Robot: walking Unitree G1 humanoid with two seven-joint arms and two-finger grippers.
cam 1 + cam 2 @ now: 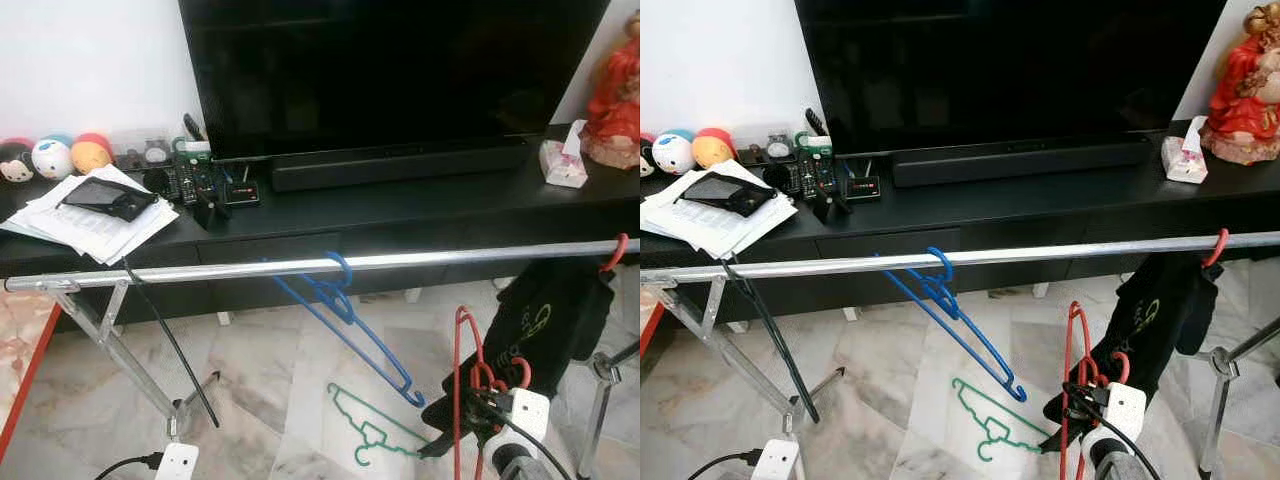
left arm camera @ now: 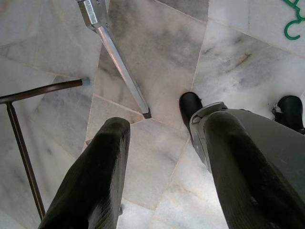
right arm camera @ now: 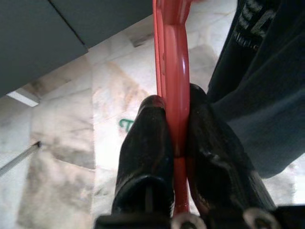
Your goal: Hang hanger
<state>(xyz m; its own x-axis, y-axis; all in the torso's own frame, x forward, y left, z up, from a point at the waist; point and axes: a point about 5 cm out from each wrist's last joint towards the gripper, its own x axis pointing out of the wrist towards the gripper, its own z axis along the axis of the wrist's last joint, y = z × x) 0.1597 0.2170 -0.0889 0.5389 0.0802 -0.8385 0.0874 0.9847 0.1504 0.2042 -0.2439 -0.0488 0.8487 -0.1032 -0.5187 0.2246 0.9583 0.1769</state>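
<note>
Right claw [image 3: 174,143] clamped on red hanger [image 3: 172,71], below rail [image 1: 300,266]. Left claw [image 2: 162,157] fingers apart over floor. Head view: blue hanger [image 1: 345,315] on rail.

White wall [image 1: 90,60], black TV console [image 1: 400,215], grey marble floor [image 1: 260,380]

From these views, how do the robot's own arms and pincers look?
Each pincer has two long, rounded black fingers, seen on the left pincer and right pincer. The right arm's wrist carries a white housing with a black cable.
</note>
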